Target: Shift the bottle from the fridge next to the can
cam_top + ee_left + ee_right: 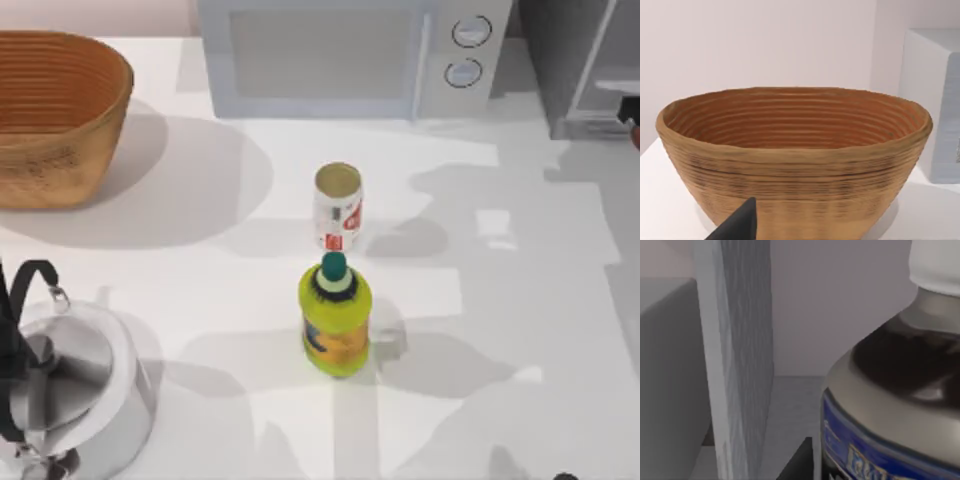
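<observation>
Bottle: the bottle (pixel 900 390) stands very close to the right wrist camera, inside the fridge; white cap at the top, pale shoulder, dark glossy body, and a blue label with pale gold lettering too cut off to read.
Fridge: the fridge (pixel 585 70) is at the far right corner of the table, grey, with a pale-framed door. In the right wrist view its grey textured wall (pixel 747 340) stands upright beside the bottle, with the pale interior floor and back wall between them.
Can: the can (pixel 338 208) is near the middle of the table, in front of the microwave; white with red markings, metallic top. The red print is not legible.
Green bottle: a yellow-green bottle (pixel 335 322) with a teal cap stands just near of the can, its orange and blue label unreadable.
Microwave: the white microwave (pixel 350 55) sits at the far edge, two round knobs on its right side.
Basket: a woven brown basket (pixel 55 115) is at the far left; the left wrist view looks straight at its ribbed side (pixel 795 165).
Kettle: a shiny metal kettle (pixel 70 390) with a black handle is at the near left.
Left gripper: one dark fingertip (pixel 740 225) is visible facing the basket; I cannot tell whether the fingers are open or closed.
Right gripper: a dark finger edge (pixel 800 460) lies just beside the bottle's base inside the fridge; whether it grips the bottle I cannot tell.
Table: the white table (pixel 520 300) carries soft shadows of the arms.
</observation>
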Available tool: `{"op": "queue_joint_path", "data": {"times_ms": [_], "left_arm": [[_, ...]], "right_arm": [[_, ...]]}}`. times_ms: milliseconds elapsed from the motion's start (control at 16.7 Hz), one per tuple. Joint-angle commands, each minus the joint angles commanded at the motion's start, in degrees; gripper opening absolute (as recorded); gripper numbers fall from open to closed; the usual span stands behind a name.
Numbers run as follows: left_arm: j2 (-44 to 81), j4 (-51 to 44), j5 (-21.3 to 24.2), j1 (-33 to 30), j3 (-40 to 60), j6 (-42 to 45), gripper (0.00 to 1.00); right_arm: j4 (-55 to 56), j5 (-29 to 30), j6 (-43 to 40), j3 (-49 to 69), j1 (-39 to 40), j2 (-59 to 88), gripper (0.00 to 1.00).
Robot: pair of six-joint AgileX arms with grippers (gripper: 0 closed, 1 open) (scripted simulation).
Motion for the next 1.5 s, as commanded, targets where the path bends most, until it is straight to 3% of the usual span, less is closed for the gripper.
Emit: {"op": "queue_joint_path", "data": {"times_ms": [360, 540, 1260, 1500], "left_arm": [[0.0, 0.0, 0.0, 0.0, 0.0, 0.0, 1.0], [0.0, 0.0, 0.0, 0.0, 0.0, 0.0, 1.0], [0.0, 0.0, 0.0, 0.0, 0.0, 0.0, 1.0], [0.0, 0.0, 0.0, 0.0, 0.0, 0.0, 1.0]], "right_arm": [[8.3, 24.1, -0.3, -2.0, 24.2, 6.3, 0.0], [10.7, 31.0, -0.5, -2.9, 31.1, 7.6, 0.0], [11.3, 32.5, -0.5, -3.2, 32.6, 7.7, 0.0], [11.3, 32.5, -0.5, -3.2, 32.6, 7.7, 0.3]]}}
